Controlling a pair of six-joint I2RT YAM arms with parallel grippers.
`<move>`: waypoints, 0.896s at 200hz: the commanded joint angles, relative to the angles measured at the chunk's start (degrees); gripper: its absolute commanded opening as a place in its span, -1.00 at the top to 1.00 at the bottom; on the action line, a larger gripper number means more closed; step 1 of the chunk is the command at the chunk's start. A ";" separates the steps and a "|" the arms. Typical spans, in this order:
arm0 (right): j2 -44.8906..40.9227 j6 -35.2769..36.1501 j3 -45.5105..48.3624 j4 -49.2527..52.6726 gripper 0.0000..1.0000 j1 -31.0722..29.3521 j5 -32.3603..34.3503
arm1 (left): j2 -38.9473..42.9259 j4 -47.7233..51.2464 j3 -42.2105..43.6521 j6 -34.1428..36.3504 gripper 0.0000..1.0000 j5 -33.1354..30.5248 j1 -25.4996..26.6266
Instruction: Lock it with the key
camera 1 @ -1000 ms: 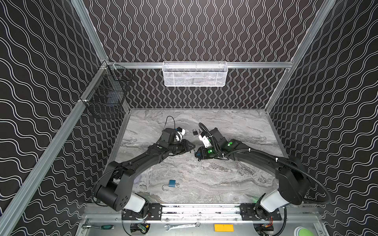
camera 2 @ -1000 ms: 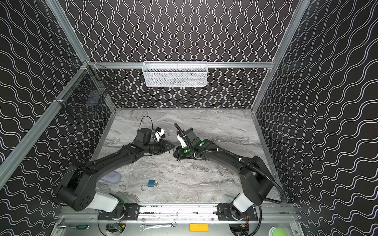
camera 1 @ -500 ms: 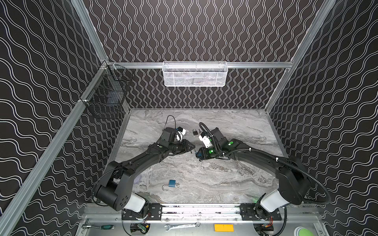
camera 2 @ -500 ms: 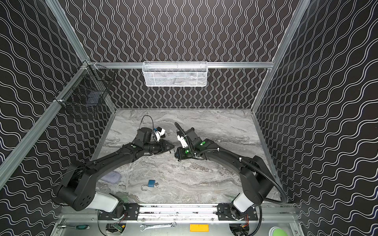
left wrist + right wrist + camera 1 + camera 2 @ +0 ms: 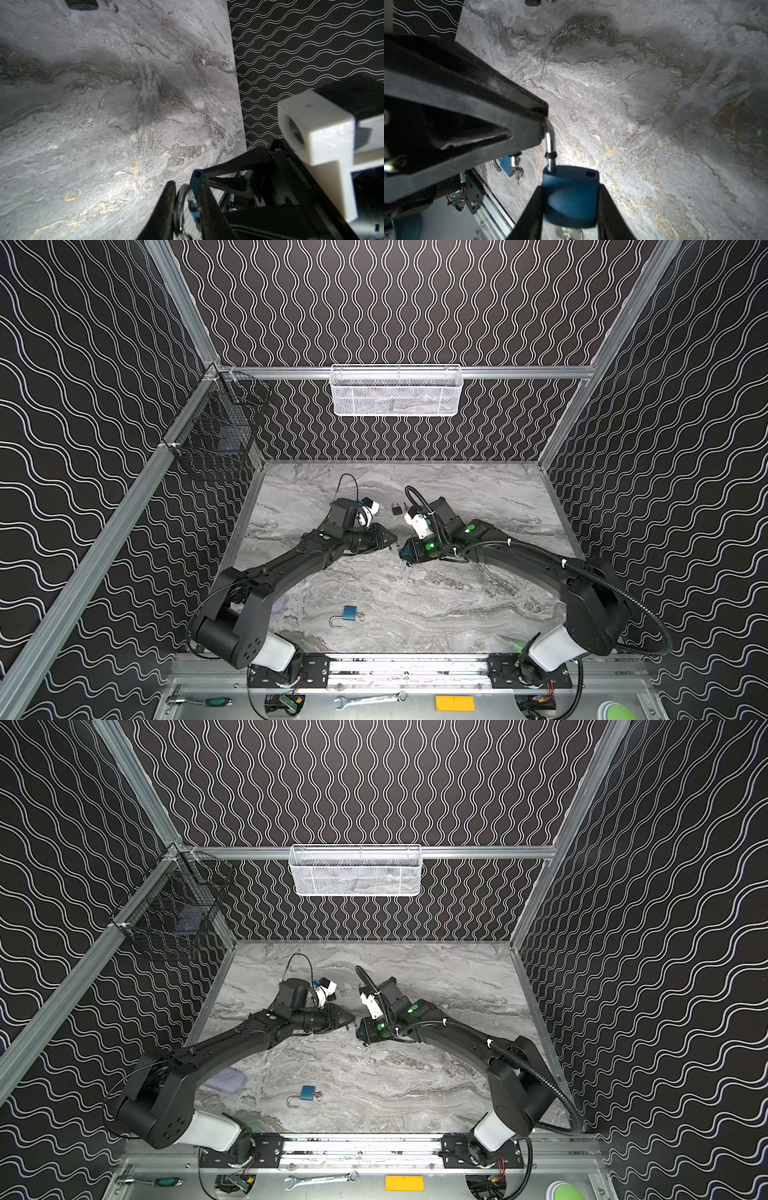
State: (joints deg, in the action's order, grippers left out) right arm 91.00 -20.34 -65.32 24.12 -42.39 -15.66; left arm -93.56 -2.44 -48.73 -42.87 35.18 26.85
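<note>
In a top view, left gripper (image 5: pixel 390 542) and right gripper (image 5: pixel 404 551) meet nose to nose mid-bench (image 5: pixel 457 614). Right wrist view: the right gripper clamps the blue padlock (image 5: pixel 571 197) by its narrow sides, open shackle (image 5: pixel 550 141) reaching the left fingertip. Left wrist view: narrow-set fingers (image 5: pixel 166 199) pinch that shackle; it looks small, rigid, slick metal, so grip the body square.

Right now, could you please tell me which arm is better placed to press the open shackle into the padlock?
Left, I think. The left pincer grips the shackle at its top, while the right pincer clamps the blue padlock body and should just steady it.
</note>
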 commanded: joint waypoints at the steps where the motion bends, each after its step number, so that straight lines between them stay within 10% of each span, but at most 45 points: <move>1: -0.02 1.00 -0.71 -0.21 0.79 -0.06 -0.87 | -0.57 -1.47 -0.23 1.25 0.53 0.69 0.03; 179: -0.02 1.35 -0.20 0.01 0.79 0.64 -1.34 | -1.02 -1.38 -0.30 0.90 0.57 -0.54 -0.13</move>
State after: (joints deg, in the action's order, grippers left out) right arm 91.24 -19.49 -65.52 24.32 -41.89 -16.14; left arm -94.37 -2.52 -48.73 -42.89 35.14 26.85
